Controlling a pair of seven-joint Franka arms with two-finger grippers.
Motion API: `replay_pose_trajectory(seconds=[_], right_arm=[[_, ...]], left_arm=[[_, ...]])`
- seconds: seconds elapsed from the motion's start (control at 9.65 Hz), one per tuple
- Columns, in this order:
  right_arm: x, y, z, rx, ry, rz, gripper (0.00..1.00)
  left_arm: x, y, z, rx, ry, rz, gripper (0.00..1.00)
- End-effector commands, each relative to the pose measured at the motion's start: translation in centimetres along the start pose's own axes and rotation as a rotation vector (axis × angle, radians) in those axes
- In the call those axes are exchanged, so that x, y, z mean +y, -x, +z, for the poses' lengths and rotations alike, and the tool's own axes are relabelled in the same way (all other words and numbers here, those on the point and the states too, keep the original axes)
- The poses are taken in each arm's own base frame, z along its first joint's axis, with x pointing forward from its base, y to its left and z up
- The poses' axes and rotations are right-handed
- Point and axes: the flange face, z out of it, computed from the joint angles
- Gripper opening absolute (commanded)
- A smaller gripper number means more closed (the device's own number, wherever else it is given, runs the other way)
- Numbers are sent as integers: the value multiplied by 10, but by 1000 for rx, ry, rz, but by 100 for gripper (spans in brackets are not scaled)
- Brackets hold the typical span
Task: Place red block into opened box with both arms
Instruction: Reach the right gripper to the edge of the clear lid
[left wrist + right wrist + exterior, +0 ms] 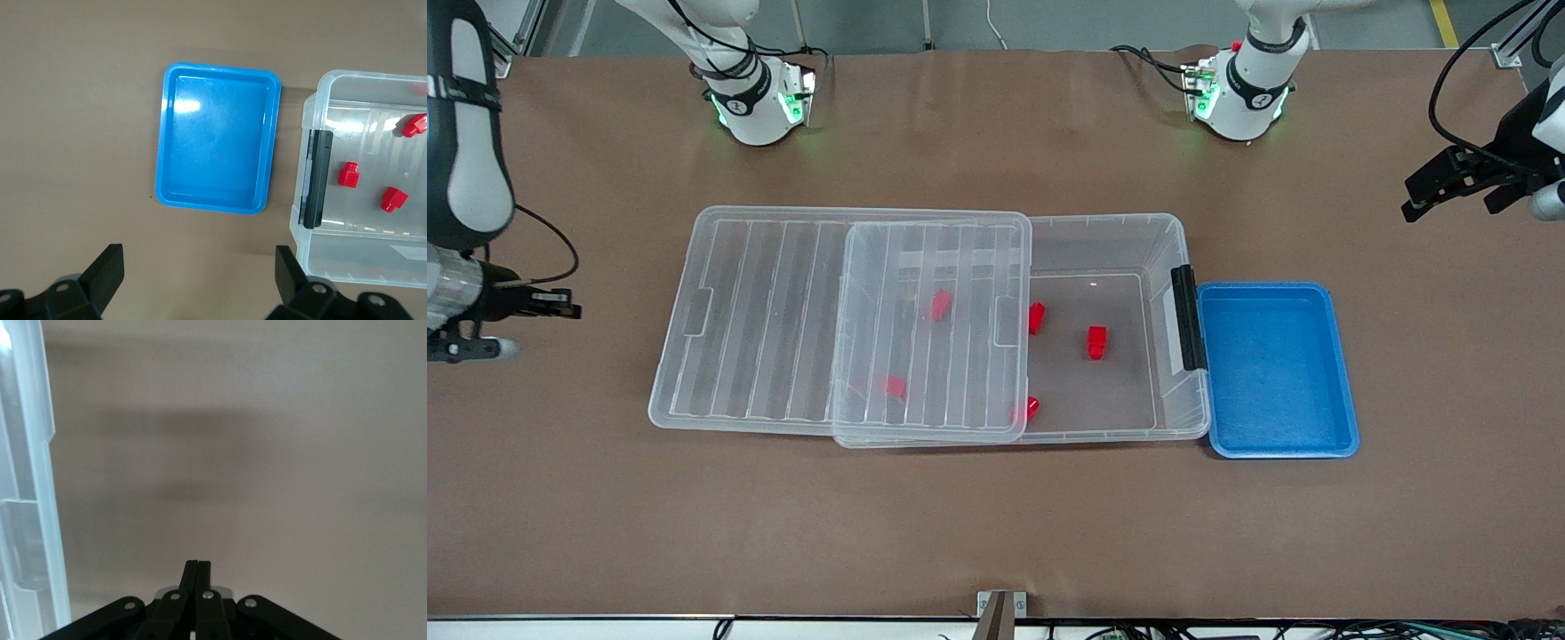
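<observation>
Clear box (1103, 233) sits mid-table with its ribbed lid (783, 311) slid off toward the right arm's end, still covering part of it. 5 red blocks inside, 1 (1096, 341) near the black latch (1187, 317). Blue tray (1277, 369) sits right beside the latch end.

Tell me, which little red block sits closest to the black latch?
The red block out in the uncovered part of the box. It lies nearest the black latch; the others sit closer to or under the lid.

Bright, even light — soft shadows (lid (845, 324) glares).
</observation>
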Motion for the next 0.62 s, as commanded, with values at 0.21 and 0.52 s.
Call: replay_pose_trajectory(seconds=[0.21, 0.52], right_arm=[[-24, -10, 44, -23, -100, -64, 0], [-41, -12, 48, -45, -150, -69, 0]], left_arm=[[-5, 3, 8, -24, 41, -7, 100], [-6, 3, 7, -25, 49, -8, 100]])
